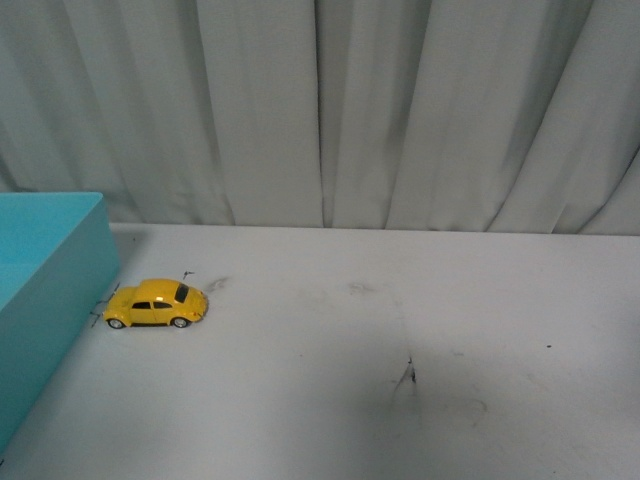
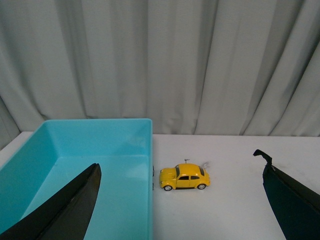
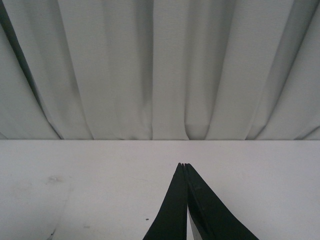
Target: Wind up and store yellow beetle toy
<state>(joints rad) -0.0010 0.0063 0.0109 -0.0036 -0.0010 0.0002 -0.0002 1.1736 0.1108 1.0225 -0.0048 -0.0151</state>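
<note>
Beetle (image 1: 156, 304) on table (image 1: 420, 300), left side, wheels down, just beside bin (image 1: 45, 265). Left gripper (image 2: 176, 161) spread wide, empty, facing beetle. Right gripper (image 3: 183, 167) pressed closed, empty. Beetle likely light, rigid, glossy, slippery, free-rolling; pinch across doors, between wheels.

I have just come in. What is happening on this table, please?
Nothing is being held at this moment. The yellow beetle toy stands on its wheels on the white table, close beside the open turquoise box but not in it. The left gripper is open, its fingers spread wide, facing the toy and the box without touching them. The right gripper is shut on nothing, over bare table. Winding and storing are not yet done.
</note>
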